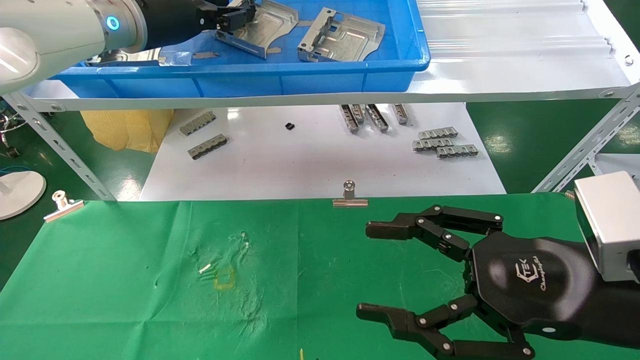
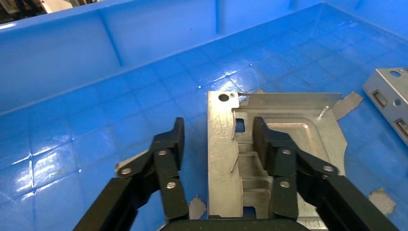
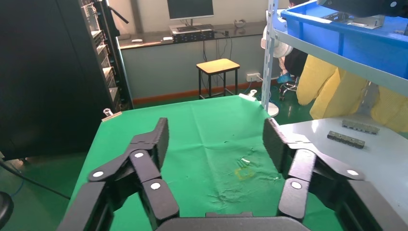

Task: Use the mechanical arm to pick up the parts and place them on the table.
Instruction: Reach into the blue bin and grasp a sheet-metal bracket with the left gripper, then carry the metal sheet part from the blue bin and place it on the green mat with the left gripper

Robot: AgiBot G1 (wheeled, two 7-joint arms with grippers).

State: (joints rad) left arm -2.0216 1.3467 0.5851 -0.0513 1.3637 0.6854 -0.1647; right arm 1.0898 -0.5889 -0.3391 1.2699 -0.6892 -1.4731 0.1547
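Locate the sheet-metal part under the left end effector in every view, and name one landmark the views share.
Head view: part at upper left, in the blue bin, at the left end effector.
Left wrist view: part centre, one finger resting on it.
Right wrist view: not identifiable.
Shared landmark: the blue bin.

Green floor, wooden stool, desk monitor, black cabinet

Silvery parts lie in a bright blue bin with a gridded floor, the table cloth is bright green with a small yellow mark, and both the left gripper and right gripper are black.
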